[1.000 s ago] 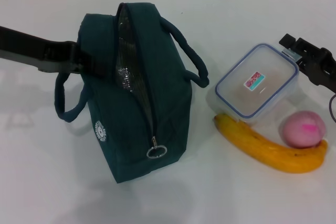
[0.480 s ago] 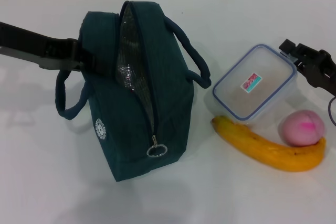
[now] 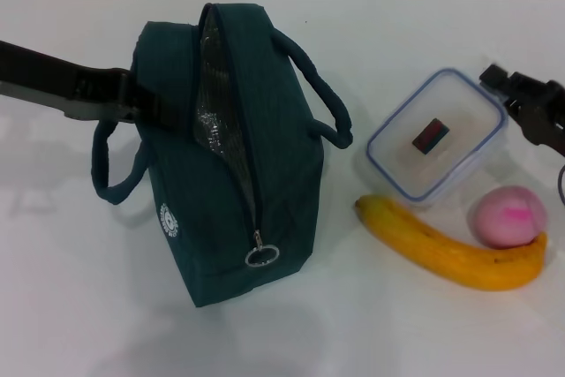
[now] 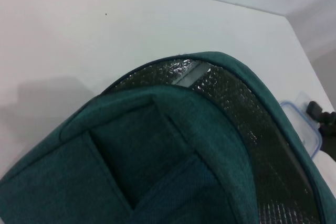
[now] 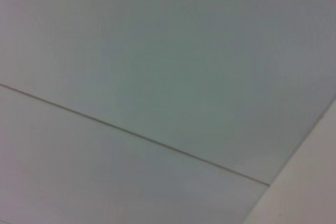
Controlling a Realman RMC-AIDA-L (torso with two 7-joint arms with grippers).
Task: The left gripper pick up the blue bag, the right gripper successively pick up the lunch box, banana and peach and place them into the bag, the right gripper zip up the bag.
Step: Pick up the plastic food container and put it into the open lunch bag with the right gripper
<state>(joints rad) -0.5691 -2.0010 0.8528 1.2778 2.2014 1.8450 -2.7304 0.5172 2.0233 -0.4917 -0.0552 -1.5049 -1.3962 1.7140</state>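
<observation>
I have the left gripper (image 3: 141,105) at the far left side of the blue bag (image 3: 231,161), which stands upright on the white table (image 3: 424,324) with its zipper open; I cannot tell how its fingers are set. The right gripper (image 3: 505,87) sits at the far right corner of the lunch box (image 3: 437,136), and I cannot tell its grip either. The banana (image 3: 450,249) lies just in front of the box, the peach (image 3: 507,216) touching it.

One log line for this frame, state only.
left gripper at blue bag, open-topped | right gripper on lunch box far corner | banana, peach on table
</observation>
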